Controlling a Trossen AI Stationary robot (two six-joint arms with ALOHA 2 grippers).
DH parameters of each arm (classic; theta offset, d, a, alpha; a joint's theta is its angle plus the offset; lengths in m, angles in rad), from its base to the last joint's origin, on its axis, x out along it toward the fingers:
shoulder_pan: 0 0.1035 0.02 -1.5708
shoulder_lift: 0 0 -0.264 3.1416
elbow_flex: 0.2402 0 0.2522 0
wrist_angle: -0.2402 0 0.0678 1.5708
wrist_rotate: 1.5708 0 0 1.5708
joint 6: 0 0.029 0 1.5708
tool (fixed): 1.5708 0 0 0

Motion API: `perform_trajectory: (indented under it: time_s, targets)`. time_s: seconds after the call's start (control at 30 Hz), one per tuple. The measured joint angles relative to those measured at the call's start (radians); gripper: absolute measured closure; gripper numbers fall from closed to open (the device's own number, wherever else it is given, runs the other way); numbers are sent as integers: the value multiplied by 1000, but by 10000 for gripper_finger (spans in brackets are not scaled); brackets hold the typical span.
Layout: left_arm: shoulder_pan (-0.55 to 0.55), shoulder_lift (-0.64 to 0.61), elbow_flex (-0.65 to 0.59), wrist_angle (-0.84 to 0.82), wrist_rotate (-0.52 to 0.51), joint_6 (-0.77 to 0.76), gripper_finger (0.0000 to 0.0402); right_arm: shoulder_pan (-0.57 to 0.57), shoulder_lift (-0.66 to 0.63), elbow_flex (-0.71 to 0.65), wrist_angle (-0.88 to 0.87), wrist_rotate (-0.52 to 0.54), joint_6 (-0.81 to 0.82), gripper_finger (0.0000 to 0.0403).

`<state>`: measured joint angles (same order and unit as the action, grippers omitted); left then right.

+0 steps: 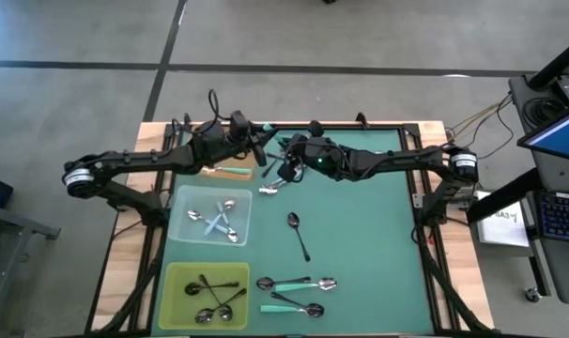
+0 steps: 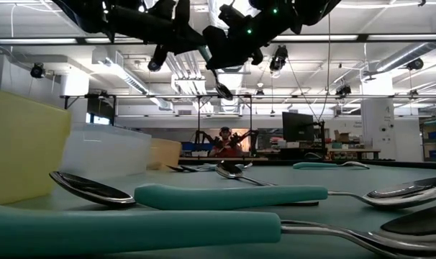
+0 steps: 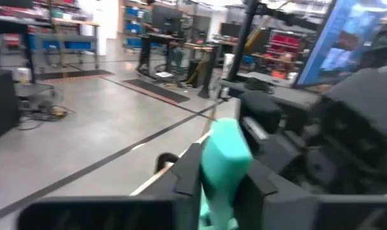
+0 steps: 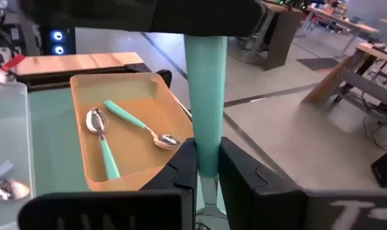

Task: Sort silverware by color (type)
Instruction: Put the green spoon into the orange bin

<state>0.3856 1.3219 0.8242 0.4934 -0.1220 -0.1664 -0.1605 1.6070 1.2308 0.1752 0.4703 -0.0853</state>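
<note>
Mint-teal spoon (image 4: 205, 102) hangs above the table's far edge, pinched at its handle by both the left gripper (image 3: 222, 176) and right gripper (image 4: 206, 167). You're handling something light, rigid and slick: grip the matte handle, not the polished bowl.

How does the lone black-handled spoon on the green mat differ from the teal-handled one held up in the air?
The black spoon has a black handle, the teal spoon a mint-teal one. The black spoon lies flat on the green mat; the teal spoon hangs above it. The black spoon is untouched; the teal spoon is gripped by the left end effector and right end effector. Both have shiny metal bowls.
</note>
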Motion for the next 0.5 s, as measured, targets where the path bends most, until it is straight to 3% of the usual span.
perform_trajectory:
  time_s: [0.1, 0.27, 0.5]
  targets:
    - [18, -2, 0, 7, 59, -29, 372, -2, 0, 0, 17, 3, -21, 373]
    - [22, -4, 0, 5, 62, -30, 372, -11, 0, 4, 18, 1, -52, 367]
    - [62, -20, 0, -27, 41, 3, 372, -39, -4, 18, 22, 3, -19, 262]
